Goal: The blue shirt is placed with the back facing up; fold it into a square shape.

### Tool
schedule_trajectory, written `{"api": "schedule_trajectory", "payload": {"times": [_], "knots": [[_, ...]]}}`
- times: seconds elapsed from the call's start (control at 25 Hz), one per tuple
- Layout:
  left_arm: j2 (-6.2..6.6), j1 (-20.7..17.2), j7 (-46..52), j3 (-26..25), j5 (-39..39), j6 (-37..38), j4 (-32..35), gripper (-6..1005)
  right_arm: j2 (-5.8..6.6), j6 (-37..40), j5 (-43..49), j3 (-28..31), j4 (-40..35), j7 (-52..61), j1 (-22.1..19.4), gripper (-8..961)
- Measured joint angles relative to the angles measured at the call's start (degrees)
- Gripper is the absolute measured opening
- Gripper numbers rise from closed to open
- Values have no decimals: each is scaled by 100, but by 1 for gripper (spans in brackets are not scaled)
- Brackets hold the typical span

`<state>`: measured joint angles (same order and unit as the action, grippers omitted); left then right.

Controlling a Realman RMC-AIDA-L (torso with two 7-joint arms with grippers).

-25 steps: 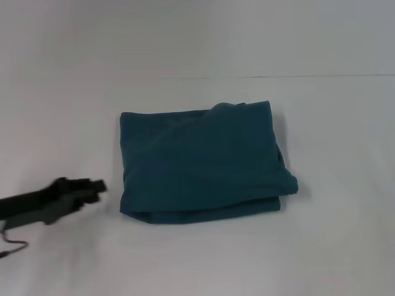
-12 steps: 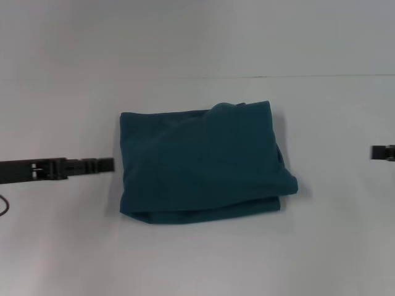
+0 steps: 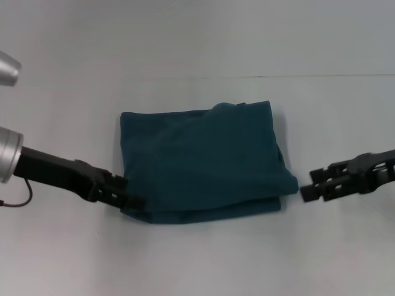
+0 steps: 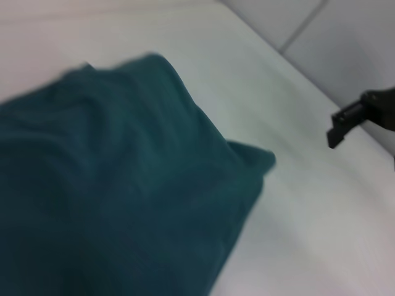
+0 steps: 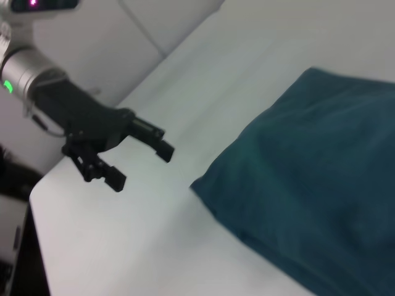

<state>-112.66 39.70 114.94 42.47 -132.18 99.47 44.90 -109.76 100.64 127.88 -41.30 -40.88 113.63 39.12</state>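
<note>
The blue shirt (image 3: 203, 160) lies folded into a rough rectangle at the middle of the white table (image 3: 197, 259), plain side up, with a small bump at its far edge. My left gripper (image 3: 131, 192) is open, low at the shirt's near-left corner. The right wrist view shows the left gripper (image 5: 141, 165) with fingers spread and a gap of bare table between it and the shirt (image 5: 315, 166). My right gripper (image 3: 308, 185) is open just off the near-right corner, which sticks out in a point. The left wrist view is partly filled by the shirt (image 4: 111, 203).
The table's far edge (image 3: 296, 76) meets a pale wall behind the shirt. The left arm's silver link (image 3: 8, 154) and a thin cable (image 3: 17, 202) are at the left side. Bare white table surrounds the shirt on all sides.
Both arms have come in toward the shirt: the left gripper swung from the left side to the near-left corner, and the right gripper moved from the right edge to the near-right corner. The shirt has not moved.
</note>
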Motion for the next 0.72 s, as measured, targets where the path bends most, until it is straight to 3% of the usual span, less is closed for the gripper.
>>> {"api": "schedule_trajectory", "payload": {"times": [0.24,0.48,0.6,0.72], "knots": [[-51,58,-27,388,-4,76,9,950,-138,-151,25,-713,1,9,150,910],[-167,210,-19,463,-8,100,-29,951,-276,-266,97,-825,2,22,387,903],[-285,267,-35,473,29,86,-1,951,-342,-332,146,-841,3,-38,493,895],[-303,327,-39,432,46,40,-52,951,-410,-336,150,-875,2,-233,548,887]]}}
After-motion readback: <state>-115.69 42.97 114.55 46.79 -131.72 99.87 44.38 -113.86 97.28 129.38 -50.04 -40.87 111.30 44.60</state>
